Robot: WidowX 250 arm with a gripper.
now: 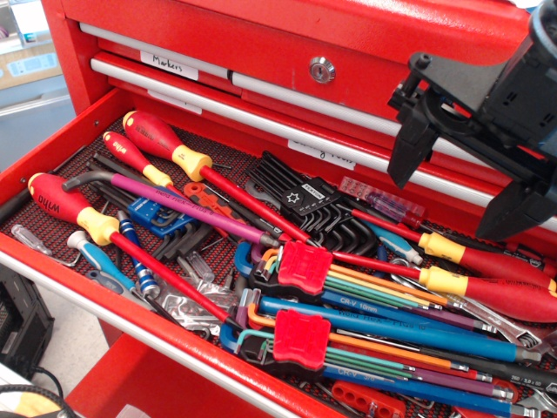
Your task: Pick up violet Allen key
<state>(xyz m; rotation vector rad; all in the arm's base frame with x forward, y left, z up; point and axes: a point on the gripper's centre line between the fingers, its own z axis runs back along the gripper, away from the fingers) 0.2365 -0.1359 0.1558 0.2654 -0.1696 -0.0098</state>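
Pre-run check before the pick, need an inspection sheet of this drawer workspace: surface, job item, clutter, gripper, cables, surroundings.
Surface: open red tool drawer with dark mesh liner, crowded.
Job's things: violet Allen key lies diagonally at left-centre, grey bend at upper left, on top of a red screwdriver shaft.
Clutter: red-and-yellow screwdrivers, two colour hex key sets in red holders, black key set.
Grippers: gripper open, above the drawer's right side, holding nothing.
Cables: black cable at bottom left.
Surroundings: closed labelled drawers and lock above.

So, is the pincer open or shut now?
Open: the pincer hangs above the drawer, its two black fingers clearly apart, holding nothing.
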